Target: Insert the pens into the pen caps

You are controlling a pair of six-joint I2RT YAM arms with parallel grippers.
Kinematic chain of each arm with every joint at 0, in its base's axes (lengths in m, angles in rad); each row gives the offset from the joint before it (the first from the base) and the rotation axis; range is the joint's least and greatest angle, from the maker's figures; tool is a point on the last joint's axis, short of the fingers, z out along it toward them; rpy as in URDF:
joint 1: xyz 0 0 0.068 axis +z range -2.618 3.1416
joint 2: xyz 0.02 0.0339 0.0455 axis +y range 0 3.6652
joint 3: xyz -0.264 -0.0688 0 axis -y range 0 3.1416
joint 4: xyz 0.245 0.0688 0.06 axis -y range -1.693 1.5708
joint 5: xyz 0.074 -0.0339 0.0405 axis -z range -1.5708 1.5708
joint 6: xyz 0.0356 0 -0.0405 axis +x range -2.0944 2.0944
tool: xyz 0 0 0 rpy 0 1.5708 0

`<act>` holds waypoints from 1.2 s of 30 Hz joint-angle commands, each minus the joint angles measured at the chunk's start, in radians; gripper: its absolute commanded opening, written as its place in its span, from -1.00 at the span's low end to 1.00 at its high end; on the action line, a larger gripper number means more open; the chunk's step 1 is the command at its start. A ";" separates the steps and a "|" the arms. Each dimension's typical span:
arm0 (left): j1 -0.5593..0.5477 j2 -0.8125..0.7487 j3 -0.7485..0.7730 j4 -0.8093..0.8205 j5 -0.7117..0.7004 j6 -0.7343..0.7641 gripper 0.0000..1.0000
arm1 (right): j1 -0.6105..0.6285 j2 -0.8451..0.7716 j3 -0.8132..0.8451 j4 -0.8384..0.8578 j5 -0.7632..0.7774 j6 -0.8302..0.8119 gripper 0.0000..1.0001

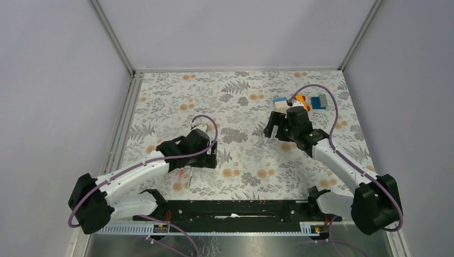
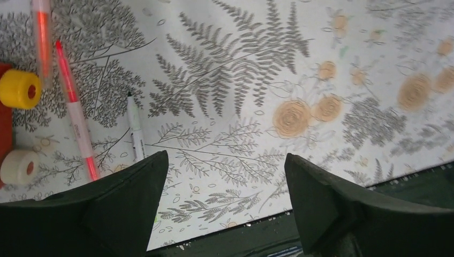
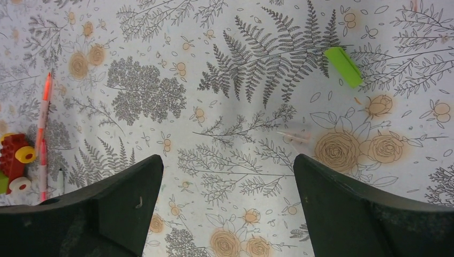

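Spanning the walled enclosure, the worktop leaves broad bare cloth between the two arms and on toward the far wall.

The left tool hangs low near the worktop's near edge. Its fingers are spread wide with nothing between them — only printed ferns show in the gap. The dark edge shows just behind the finger on the view's right.

The right tool is also wide apart and empty, over open cloth farther out. In the overhead view a cluster of blue and orange toy blocks sits just beyond it, toward the far-right corner.

Outside the left tool's left-hand finger, a red toy's yellow wheel and white wheel sit at the view's rim.

A pink pen and a white pen lie side by side, not touching, just ahead of that same fingertip. A third, orange-pink pen lies farther ahead.

Smallest are the caps. The green cap lies ahead and to the right of the right tool, and a pale see-through cap rests just ahead of its right-hand finger.
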 commanded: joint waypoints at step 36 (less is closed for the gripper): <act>0.032 0.087 -0.196 -0.012 -0.246 -0.363 0.07 | 0.006 -0.139 -0.052 -0.034 0.028 -0.062 0.97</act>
